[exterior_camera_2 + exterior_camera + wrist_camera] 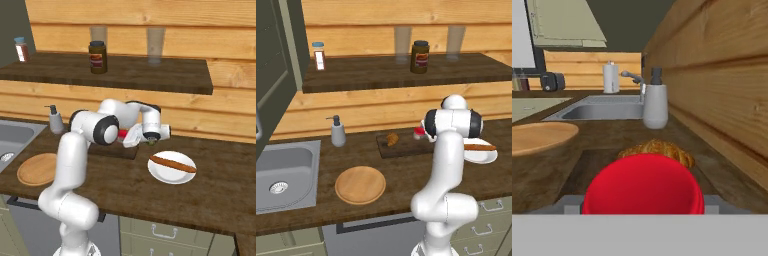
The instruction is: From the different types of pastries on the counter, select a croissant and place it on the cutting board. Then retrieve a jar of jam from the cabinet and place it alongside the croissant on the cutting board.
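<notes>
The jar of jam (pixel 643 185) shows its red top close up between my fingertips, and my gripper (pixel 643 206) is shut on it. The jar (pixel 418 132) is low over the right end of the dark cutting board (pixel 403 149). The golden croissant (pixel 392 139) lies on the board's left part, just beyond the jar in the hand view (pixel 659 148). From the right base view my gripper (pixel 127 137) reaches left over the board (pixel 114 150), with a bit of red (pixel 121 134) showing. The long stick pastry (pixel 172 163) rests on a white plate (pixel 161 175) to the right.
A round light-wood plate (pixel 360 184) lies near the front edge, left of the board. A soap dispenser (pixel 337 132) and the sink (pixel 281 172) are further left. On the shelf above stand a big dark jar (pixel 420 57), a blue-capped bottle (pixel 319 56) and two glasses.
</notes>
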